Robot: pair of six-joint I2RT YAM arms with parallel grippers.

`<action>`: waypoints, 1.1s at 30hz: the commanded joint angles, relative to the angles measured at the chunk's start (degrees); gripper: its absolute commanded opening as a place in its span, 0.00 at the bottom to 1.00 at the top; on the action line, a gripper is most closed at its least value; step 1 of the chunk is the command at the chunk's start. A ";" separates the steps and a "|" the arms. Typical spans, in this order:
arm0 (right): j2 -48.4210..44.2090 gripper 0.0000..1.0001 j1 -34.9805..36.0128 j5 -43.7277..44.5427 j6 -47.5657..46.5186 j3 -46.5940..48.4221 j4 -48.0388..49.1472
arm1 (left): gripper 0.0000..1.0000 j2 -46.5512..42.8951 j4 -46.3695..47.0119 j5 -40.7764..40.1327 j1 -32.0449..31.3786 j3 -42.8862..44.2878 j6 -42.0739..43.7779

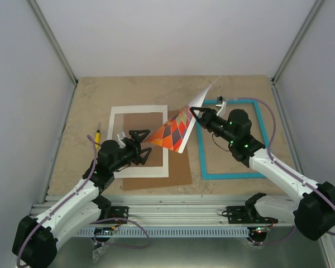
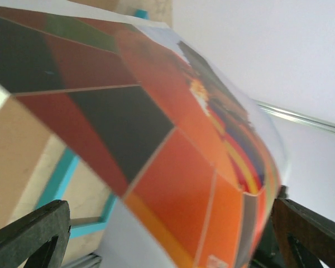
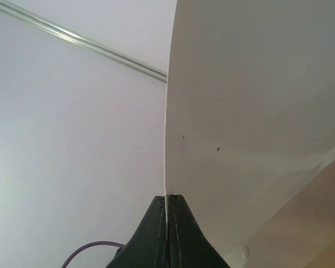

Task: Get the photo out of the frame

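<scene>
The job looked all but done. The photo (image 1: 178,128) was already out of the frame (image 1: 229,176) and in the air between the two arms, touching nothing on the table. The frame lay flat on the right side with bare table showing through its opening. To its left lay the mat (image 1: 139,109) on top of the board (image 1: 178,176), so the stack was apart. What was left, in my judgement, was only to set the photo down away from the frame, or pass it to the other arm.

The right gripper (image 1: 194,113) had its jaws pressed tight on the photo's right edge. The right wrist view showed the two fingers closed with the thin sheet pinched between them. The left gripper (image 1: 145,143) stood wide open just at the photo's near-left corner. In the left wrist view the print filled the space ahead of its spread fingers, and nothing showed them bearing on it.

The photo hung tilted, one corner pointing up and far, its lower edge over the mat's right border. It was bowed, not flat. Its printed side, orange and red panels with darker patches, faced the left arm, and its plain white back faced the right.
</scene>
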 commanded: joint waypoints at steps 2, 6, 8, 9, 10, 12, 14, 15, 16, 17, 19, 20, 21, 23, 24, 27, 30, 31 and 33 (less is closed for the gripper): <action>-1.78 0.00 1.37 2.20 2.61 -1.94 4.45 | 0.99 0.19 10.29 -1.92 0.21 -0.71 -4.98; -2.49 0.00 2.03 3.45 4.21 -3.33 5.48 | 0.92 1.82 13.34 -2.24 0.01 -1.34 -7.44; -2.59 0.00 2.15 3.76 4.91 -3.67 5.78 | 0.84 2.46 16.42 -2.90 -0.30 -2.44 -9.41; -2.72 0.00 2.32 4.25 5.18 -3.75 5.98 | 0.80 2.58 17.58 -3.55 -0.54 -2.78 -10.32; -2.88 0.00 2.40 4.57 5.41 -3.91 6.24 | 0.77 2.59 18.01 -4.22 -0.83 -2.76 -10.85; -3.11 0.00 2.51 5.04 5.74 -4.24 6.63 | 0.69 2.68 18.37 -5.09 -1.30 -2.72 -11.19; -3.42 0.00 2.61 5.53 6.35 -4.70 6.94 | 0.59 2.64 19.20 -5.51 -1.37 -2.95 -11.60; -3.52 0.00 2.62 5.74 6.62 -4.92 7.07 | 0.54 2.52 19.52 -5.72 -1.43 -3.10 -11.96; -3.61 0.01 2.64 5.87 6.89 -5.06 6.79 | 0.49 2.32 19.59 -6.03 -1.39 -3.42 -12.29; -3.66 0.00 2.65 6.06 7.28 -5.23 6.59 | 0.43 2.00 19.99 -6.49 -1.44 -3.76 -12.72; -3.87 0.00 2.79 6.18 8.39 -5.89 7.08 | 0.34 1.57 21.66 -7.58 -1.42 -4.71 -13.40; -4.00 0.01 2.82 6.29 8.80 -6.23 7.50 | 0.31 1.47 22.23 -7.92 -1.38 -4.84 -13.61; -4.09 0.00 2.97 6.48 9.19 -6.50 7.67 | 0.27 1.48 22.61 -8.14 -1.41 -4.76 -13.53; -4.25 0.00 3.34 6.97 9.82 -6.92 7.87 | 0.20 1.85 22.51 -7.90 -1.38 -3.91 -12.98; -4.20 0.00 3.43 7.00 10.06 -6.98 7.88 | 0.16 2.15 22.50 -7.82 -1.40 -3.61 -12.63; -4.60 0.00 3.48 7.01 10.40 -7.44 7.82 | 0.04 2.24 22.59 -7.90 -1.41 -3.30 -12.16; -5.94 0.08 3.48 7.33 10.03 -8.06 6.63 | 0.00 1.47 21.75 -8.63 -1.39 -3.03 -11.03; -6.56 0.13 3.48 7.54 9.79 -8.20 5.65 | 0.00 1.22 20.78 -8.81 -1.41 -2.64 -10.49; -7.69 0.23 3.42 7.63 9.01 -8.21 3.38 | 0.00 0.35 18.96 -9.36 -1.44 -1.53 -9.15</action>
